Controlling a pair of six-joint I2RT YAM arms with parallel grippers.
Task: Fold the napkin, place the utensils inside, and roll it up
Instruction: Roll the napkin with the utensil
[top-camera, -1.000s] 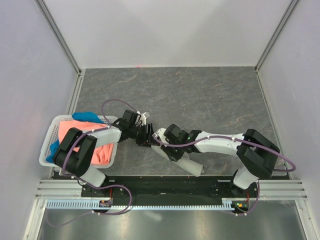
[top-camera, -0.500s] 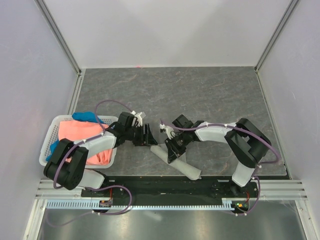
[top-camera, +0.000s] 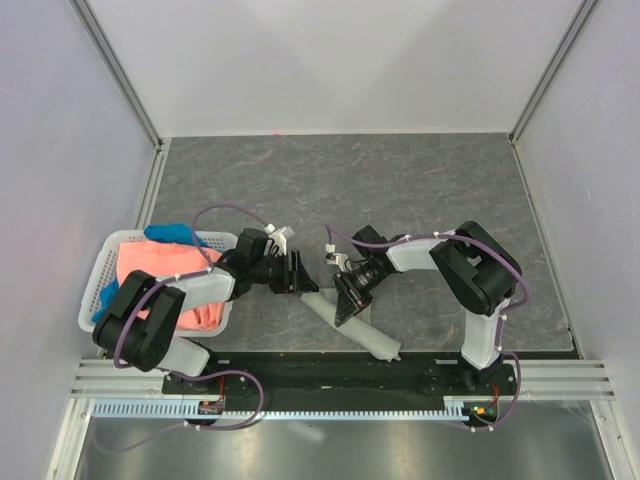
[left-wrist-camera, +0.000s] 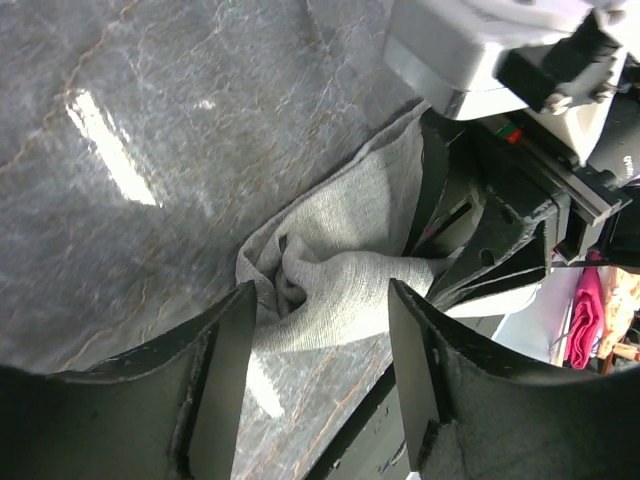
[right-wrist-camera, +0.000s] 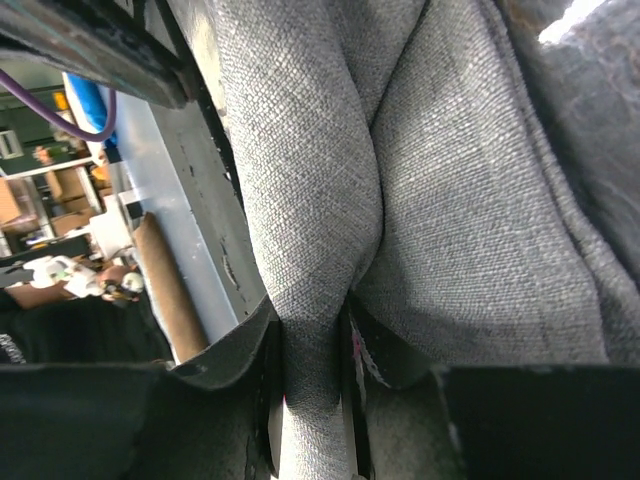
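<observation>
The napkin (top-camera: 372, 335) lies as a light grey roll, slanting from the table's middle toward the near edge. My right gripper (top-camera: 350, 298) sits on the roll's upper part. In the right wrist view the right gripper (right-wrist-camera: 312, 400) is shut on a fold of the napkin (right-wrist-camera: 450, 200). My left gripper (top-camera: 300, 272) is open just left of the roll's upper end. In the left wrist view the left gripper (left-wrist-camera: 320, 370) has the napkin's crumpled end (left-wrist-camera: 330, 275) just ahead of its fingers, not touching. The utensils are hidden.
A white basket (top-camera: 92, 300) stands at the table's left edge, with a coral-orange cloth (top-camera: 160, 262) and a blue cloth (top-camera: 170, 233) in it. The black base rail (top-camera: 330, 370) runs just beyond the roll's near end.
The right arm has folded in, its elbow swinging left and away from me, while its gripper stays on the roll. The left gripper has shifted slightly and stays open by the roll's end.
</observation>
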